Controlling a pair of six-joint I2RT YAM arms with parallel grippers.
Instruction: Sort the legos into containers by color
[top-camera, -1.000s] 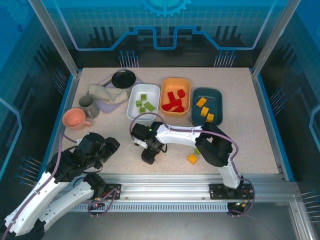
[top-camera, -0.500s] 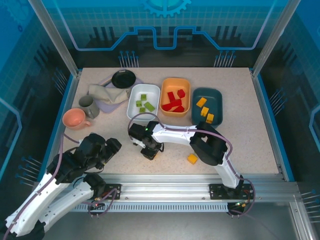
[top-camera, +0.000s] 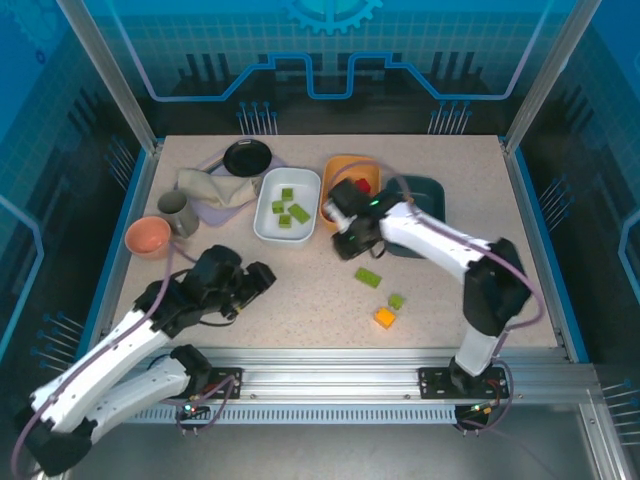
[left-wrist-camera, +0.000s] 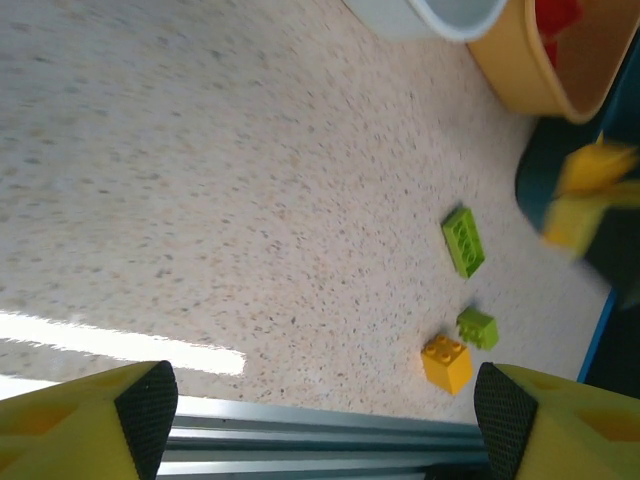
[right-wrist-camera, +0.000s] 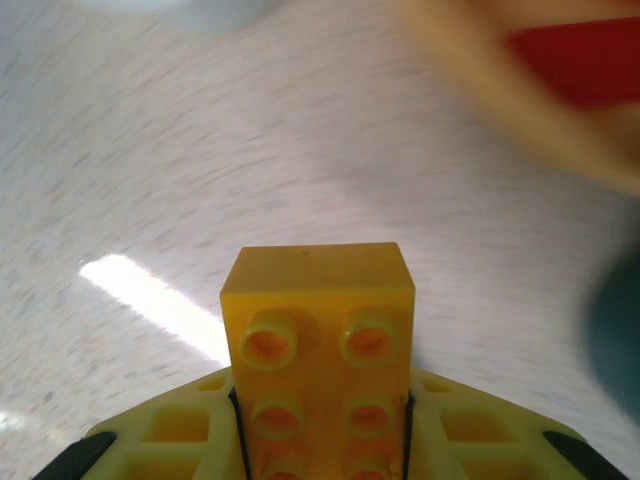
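My right gripper (top-camera: 345, 236) hovers by the near left corner of the orange tub (top-camera: 345, 166), shut on a yellow-orange brick (right-wrist-camera: 318, 320) that stands up between its fingers. The orange tub holds red bricks, the white tub (top-camera: 264, 208) holds green ones (top-camera: 291, 211), and the dark teal tub (top-camera: 428, 187) sits behind the right arm. Three loose bricks lie on the table: a flat green one (top-camera: 367, 277) (left-wrist-camera: 464, 241), a small green one (top-camera: 396, 301) (left-wrist-camera: 478, 327) and a yellow-orange one (top-camera: 384, 318) (left-wrist-camera: 446, 363). My left gripper (top-camera: 262, 277) (left-wrist-camera: 320, 410) is open over bare table left of them.
At the back left stand a black round dish (top-camera: 247, 157), a crumpled cloth (top-camera: 213, 187), a grey cup (top-camera: 177, 213) and a pink mug (top-camera: 149, 238). The metal rail (left-wrist-camera: 300, 432) runs along the table's near edge, close under the left gripper.
The right gripper shut on a yellow-orange brick at the near middle and carried it back and right toward the tubs. The left arm reached forward and right over the table.
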